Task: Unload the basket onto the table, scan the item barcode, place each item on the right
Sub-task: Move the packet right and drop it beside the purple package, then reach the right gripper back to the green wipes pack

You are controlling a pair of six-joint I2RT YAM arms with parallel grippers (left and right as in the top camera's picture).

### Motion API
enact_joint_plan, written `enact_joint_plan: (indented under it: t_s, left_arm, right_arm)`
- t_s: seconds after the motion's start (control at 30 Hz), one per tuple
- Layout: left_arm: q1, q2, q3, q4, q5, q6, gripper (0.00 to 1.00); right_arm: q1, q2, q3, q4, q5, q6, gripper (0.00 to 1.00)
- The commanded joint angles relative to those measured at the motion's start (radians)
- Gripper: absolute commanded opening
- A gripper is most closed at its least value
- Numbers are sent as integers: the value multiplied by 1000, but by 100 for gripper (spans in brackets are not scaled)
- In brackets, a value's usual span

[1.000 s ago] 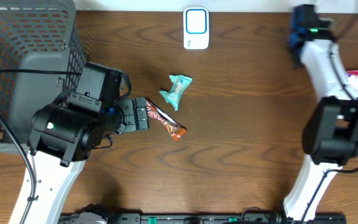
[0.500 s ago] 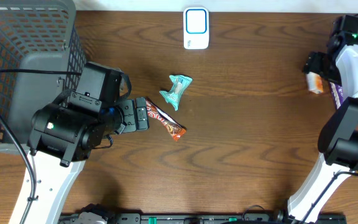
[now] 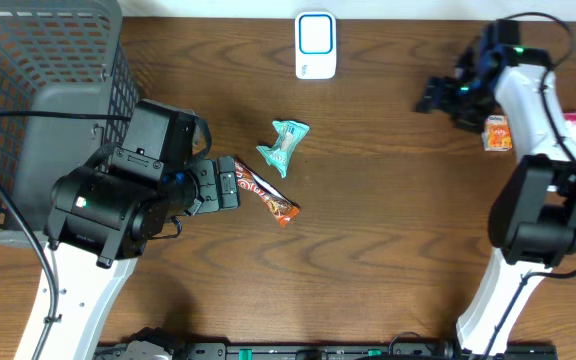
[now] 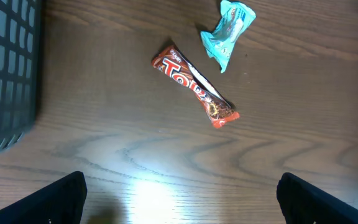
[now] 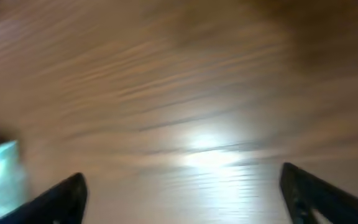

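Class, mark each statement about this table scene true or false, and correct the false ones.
1. The red chocolate bar lies on the table, outside both tools. True.
2. The teal wrapper is inside the mesh basket. False: it lies on the table near the bar, outside the basket.
3. The left tool is open. True.
4. The right tool holds the orange packet. False: the tool is open and empty, and the packet lies on the table.
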State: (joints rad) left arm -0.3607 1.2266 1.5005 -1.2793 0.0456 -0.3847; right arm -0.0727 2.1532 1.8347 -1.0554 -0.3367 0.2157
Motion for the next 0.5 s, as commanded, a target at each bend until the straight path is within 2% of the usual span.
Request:
enact_joint_plan:
  t_s: [0.0, 0.07, 0.13, 0.23, 0.37, 0.47]
  left_arm:
    - [2, -3, 9, -3, -9, 10, 98]
    - [2, -3, 9, -3, -9, 10, 98]
    - [2, -3, 9, -3, -9, 10, 98]
    - [2, -3, 9, -3, -9, 10, 98]
    - [2, -3, 9, -3, -9, 10, 98]
    - [2, -3, 9, -3, -9, 10, 98]
  right_arm:
    - [95, -1, 1, 3, -339, -52, 97]
    - [156, 0, 1, 34, -365, -43, 95]
    - [219, 0, 1, 76, -333, 1, 97]
    - [320, 4, 1, 143, -198, 180, 97]
    - [434, 14, 1, 211, -31, 413, 93]
    - [509, 26, 1, 262, 43, 511, 92]
